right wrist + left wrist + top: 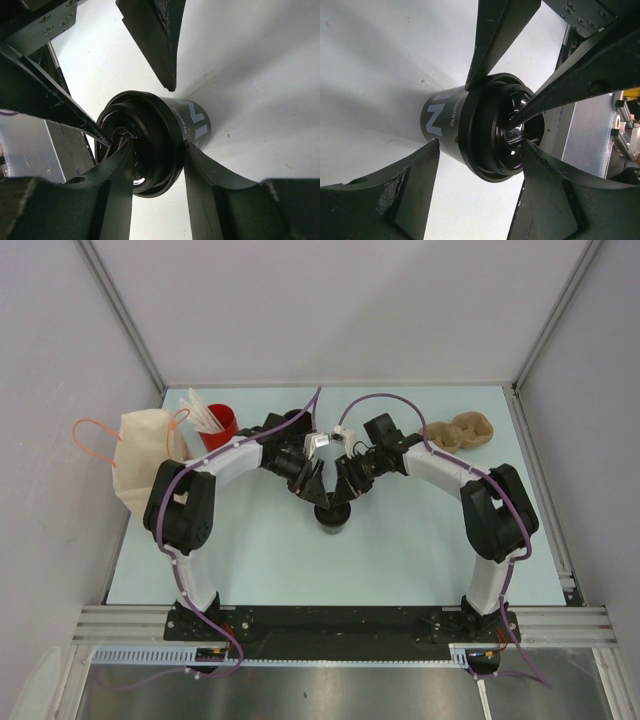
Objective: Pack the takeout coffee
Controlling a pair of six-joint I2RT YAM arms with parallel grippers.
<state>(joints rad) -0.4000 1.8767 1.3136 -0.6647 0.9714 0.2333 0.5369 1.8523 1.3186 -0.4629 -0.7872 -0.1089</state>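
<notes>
The takeout coffee [331, 517] is a small black cup with a black lid, standing upright at the table's middle. Both grippers meet right above it. My right gripper [346, 486] pinches the lid's edge: in the right wrist view [157, 145] one finger lies in the lid's recess and the other presses the outside of the rim of the cup [192, 120]. My left gripper [312, 484] is open: in the left wrist view [480, 145] one fingertip touches the lid's centre and the other stands apart from the side of the cup [445, 120].
A red cup with white sticks [222, 424] stands at the back left, next to a cream bag with orange handles [140, 455]. A brown pulp cup carrier [462, 432] lies at the back right. The table's side rails run along both edges.
</notes>
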